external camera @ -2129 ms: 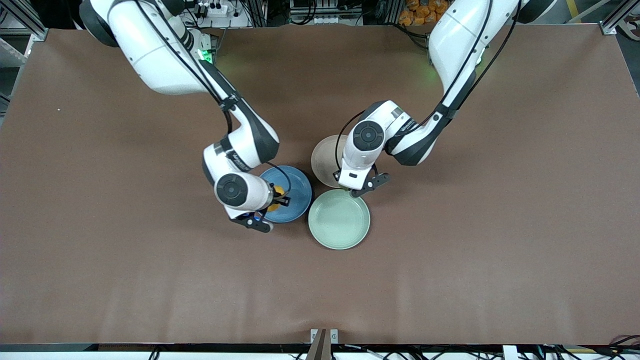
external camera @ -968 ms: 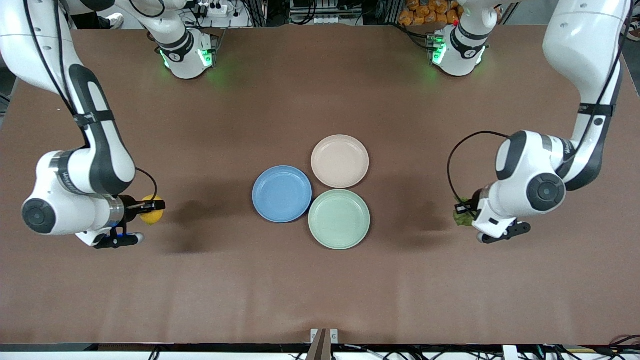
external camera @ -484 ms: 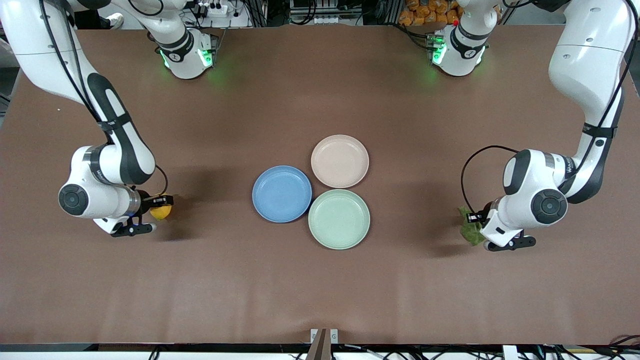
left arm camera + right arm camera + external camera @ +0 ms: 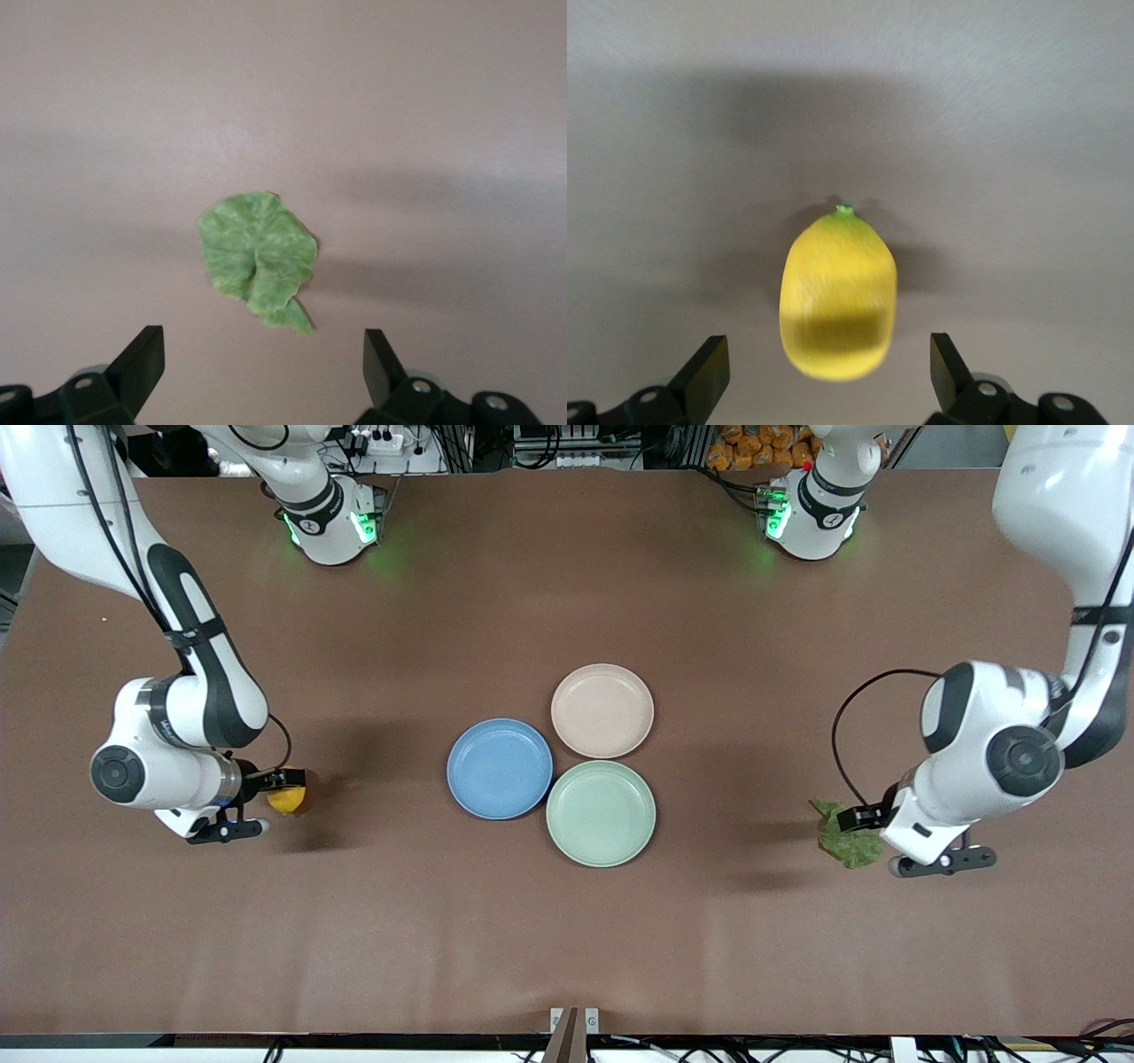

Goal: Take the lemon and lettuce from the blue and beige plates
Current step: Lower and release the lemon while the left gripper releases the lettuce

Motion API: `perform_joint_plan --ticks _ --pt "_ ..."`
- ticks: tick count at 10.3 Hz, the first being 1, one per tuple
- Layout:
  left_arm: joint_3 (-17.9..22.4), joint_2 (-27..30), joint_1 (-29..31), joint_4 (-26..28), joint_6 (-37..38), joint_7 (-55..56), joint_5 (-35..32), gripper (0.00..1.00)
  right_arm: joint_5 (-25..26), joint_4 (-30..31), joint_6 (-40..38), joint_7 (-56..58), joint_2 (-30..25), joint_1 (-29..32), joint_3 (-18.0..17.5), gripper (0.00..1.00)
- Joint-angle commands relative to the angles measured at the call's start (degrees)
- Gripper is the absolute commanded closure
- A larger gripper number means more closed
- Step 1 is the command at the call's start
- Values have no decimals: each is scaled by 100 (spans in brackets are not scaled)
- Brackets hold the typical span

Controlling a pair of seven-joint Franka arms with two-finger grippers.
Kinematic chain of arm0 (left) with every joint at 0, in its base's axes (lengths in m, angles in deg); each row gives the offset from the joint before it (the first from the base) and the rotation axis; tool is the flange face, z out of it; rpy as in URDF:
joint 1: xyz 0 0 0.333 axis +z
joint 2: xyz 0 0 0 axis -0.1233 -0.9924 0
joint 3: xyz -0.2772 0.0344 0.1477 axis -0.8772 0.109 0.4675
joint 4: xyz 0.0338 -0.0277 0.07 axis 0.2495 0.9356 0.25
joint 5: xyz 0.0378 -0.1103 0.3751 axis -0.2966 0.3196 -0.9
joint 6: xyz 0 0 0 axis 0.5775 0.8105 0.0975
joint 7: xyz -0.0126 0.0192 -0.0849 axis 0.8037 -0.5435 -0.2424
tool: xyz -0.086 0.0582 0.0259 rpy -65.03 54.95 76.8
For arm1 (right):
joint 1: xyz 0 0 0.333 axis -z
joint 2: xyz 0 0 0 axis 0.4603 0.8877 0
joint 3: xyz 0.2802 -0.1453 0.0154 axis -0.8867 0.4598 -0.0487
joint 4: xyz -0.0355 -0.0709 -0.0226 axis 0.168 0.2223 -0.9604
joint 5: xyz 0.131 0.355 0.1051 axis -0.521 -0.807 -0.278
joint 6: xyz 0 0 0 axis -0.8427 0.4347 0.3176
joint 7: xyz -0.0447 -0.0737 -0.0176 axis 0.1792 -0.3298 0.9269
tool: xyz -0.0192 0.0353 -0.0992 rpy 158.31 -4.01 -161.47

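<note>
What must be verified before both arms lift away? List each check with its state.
1. Lemon off the blue plate: ok. It lies on the table toward the right arm's end.
2. Lettuce off the beige plate: ok. It lies flat on the table toward the left arm's end.
3. Right hand open above the lemon: ok. The right wrist view shows a gap on each side.
4. Left hand open over the lettuce: ok. Neither finger touches the leaf.
5. Blue and beige plates bare: ok.
6. Lemon settled and not about to roll: cannot tell.
</note>
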Motion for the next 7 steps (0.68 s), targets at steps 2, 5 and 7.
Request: perform_joint_plan --ticks 2,5,7 --pt "-192 1203 74 82 620 -26 486 0 29 -920 -1145 3 -637 69 -51 0" --pt "-227 1688 82 -24 1096 -105 512 0 29 -1143 -1384 3 -1479 69 -42 0" --pt "-157 1821 56 -23 1236 -140 653 0 -6 -1143 -1796 -232 -2121 43 10 0"
